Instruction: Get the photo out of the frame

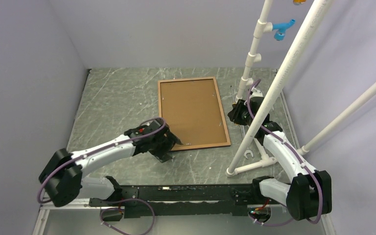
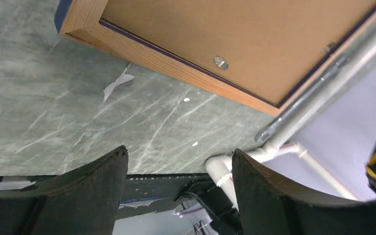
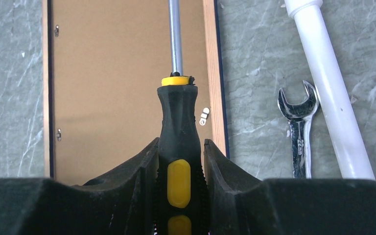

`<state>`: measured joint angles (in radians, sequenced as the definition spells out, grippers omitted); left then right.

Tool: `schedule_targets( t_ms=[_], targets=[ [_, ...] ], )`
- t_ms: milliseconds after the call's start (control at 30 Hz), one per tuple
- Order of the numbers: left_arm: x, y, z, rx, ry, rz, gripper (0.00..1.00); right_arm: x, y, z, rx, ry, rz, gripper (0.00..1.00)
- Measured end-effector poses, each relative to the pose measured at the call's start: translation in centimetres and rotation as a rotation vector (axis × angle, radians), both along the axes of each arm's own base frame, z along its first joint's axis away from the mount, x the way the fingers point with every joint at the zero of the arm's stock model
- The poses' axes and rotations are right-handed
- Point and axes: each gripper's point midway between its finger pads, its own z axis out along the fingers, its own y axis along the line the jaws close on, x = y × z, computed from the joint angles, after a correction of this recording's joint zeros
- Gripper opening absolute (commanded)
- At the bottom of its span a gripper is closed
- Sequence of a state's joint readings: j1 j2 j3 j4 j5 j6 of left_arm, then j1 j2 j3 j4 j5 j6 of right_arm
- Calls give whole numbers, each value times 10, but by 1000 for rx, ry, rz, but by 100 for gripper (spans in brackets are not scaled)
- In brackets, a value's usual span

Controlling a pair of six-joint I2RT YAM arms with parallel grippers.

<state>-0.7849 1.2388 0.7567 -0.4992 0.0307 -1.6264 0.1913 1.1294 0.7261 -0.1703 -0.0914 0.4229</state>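
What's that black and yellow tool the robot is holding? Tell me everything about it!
It is a screwdriver. Its chunky black handle looks rubbery, with yellow oval patches and a yellow ring on top. A thin shiny metal rod sticks out of it. The right hand squeezes the handle from both sides. The rod points out over the brown back of the frame. Its tip is outside the picture, so I cannot tell what it touches.

The frame [image 1: 223, 111] is lying face down near the middle of the table [image 1: 117, 98], showing its light wooden back rim (navy is peeking out at one corner). The photo [image 1: 192, 111] is sitting flat inside it, showing only its plain brown back, with small metal clips [image 3: 204, 116] lining the inner edge.
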Motion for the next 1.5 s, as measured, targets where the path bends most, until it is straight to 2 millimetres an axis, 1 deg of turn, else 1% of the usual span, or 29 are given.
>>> schedule_targets(
  t_ms=[67, 100, 200, 333, 500, 567, 700, 867, 967, 1133, 1200, 1233, 1267, 1333, 1433, 1500],
  targets=[
    [-4, -10, -9, 3, 47, 22, 79, 0, 1, 4, 5, -11, 4, 0],
    [-4, -14, -14, 10, 68, 31, 77, -1, 1, 5, 6, -16, 5, 0],
    [-2, -28, -24, 15, 94, 44, 73, -1, 1, 10, 9, -32, 5, 0],
    [9, -47, -31, -4, 107, 73, 68, 0, 3, 14, 18, -47, 15, 0],
    [21, -58, -30, -9, 104, 92, 62, 0, 5, 15, 25, -53, 22, 0],
    [22, -59, -29, -13, 100, 95, 61, 0, 7, 15, 33, -58, 32, 0],
    [26, -57, -33, -7, 106, 110, 61, 0, 9, 13, 41, -54, 41, 0],
    [33, -46, -44, 18, 126, 146, 61, -1, 10, 12, 45, -50, 45, 0],
    [33, -40, -52, 36, 141, 157, 61, -1, 11, 13, 51, -54, 52, 0],
    [30, -36, -68, 72, 176, 162, 59, -1, 13, 13, 56, -57, 59, 0],
    [30, -37, -70, 71, 192, 160, 59, -1, 13, 13, 57, -57, 60, 0],
    [31, -38, -70, 72, 192, 159, 58, -1, 13, 13, 57, -57, 60, 0],
    [31, -39, -70, 74, 194, 159, 54, -1, 13, 13, 57, -57, 60, 0],
    [32, -40, -71, 78, 199, 159, 42, -1, 13, 13, 57, -57, 60, 0],
    [32, -40, -73, 85, 216, 172, 37, -1, 13, 13, 57, -56, 60, 0],
    [36, -38, -73, 84, 210, 186, 35, -1, 13, 13, 57, -56, 60, 0]
  ],
)
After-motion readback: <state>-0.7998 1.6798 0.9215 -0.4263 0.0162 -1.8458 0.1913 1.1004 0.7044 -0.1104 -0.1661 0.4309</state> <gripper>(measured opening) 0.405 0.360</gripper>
